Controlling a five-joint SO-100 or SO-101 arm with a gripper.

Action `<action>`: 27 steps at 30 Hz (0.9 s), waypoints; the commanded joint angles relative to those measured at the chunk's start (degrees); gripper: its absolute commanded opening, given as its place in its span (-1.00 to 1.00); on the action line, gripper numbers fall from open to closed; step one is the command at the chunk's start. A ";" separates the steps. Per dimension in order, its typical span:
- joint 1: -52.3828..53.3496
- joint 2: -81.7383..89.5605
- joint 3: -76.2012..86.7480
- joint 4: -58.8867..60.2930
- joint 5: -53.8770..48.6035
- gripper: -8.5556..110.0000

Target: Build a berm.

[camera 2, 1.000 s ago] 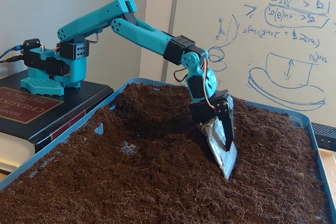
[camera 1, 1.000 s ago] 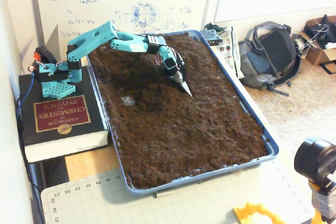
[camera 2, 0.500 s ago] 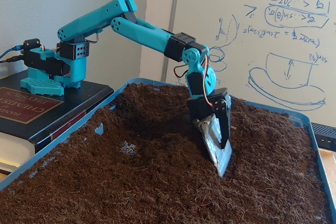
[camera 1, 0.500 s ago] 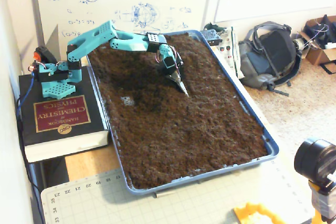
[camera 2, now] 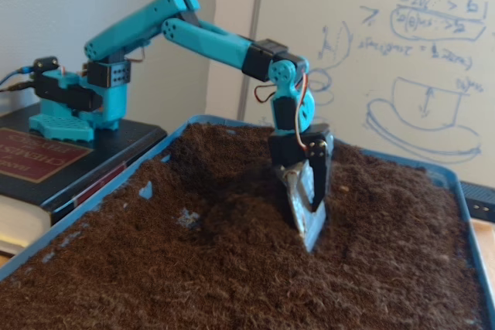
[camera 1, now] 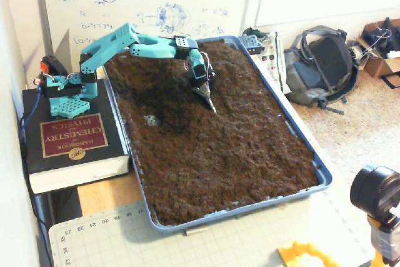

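Observation:
A blue tray (camera 1: 299, 139) holds dark brown crumbly soil. The soil stands higher in a rough hump, the berm (camera 1: 234, 76), in the back left-to-middle part of the tray; in the low fixed view this berm (camera 2: 379, 191) rises left of the gripper. The teal arm reaches over the tray from its base on a book. Its gripper (camera 1: 211, 105) points down, silver-covered fingers closed into one wedge, tip touching the soil. From the low fixed view the gripper (camera 2: 309, 239) digs its tip into the soil right of a hollow (camera 2: 224, 191) and the hump. Nothing is held.
The arm's base (camera 1: 65, 89) stands on a thick black book (camera 1: 72, 145) left of the tray. A small bare patch of tray floor (camera 1: 152, 119) shows in the hollow. A backpack (camera 1: 322, 67) and boxes lie on the floor at right. A camera (camera 1: 375, 195) stands front right.
The gripper has drawn back toward the arm's base, its tip sliding left through the soil, and the wrist now stands more upright. The fingers stayed together.

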State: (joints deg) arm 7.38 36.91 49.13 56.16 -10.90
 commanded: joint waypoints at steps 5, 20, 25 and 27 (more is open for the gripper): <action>0.09 13.54 -1.41 0.44 0.09 -0.86; 0.70 30.67 -1.41 0.26 0.09 -0.86; 2.02 33.75 -1.23 -6.94 0.09 -0.86; 2.81 33.13 -0.35 -12.74 0.09 -0.86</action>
State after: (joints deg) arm 8.09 62.23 49.39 49.92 -10.90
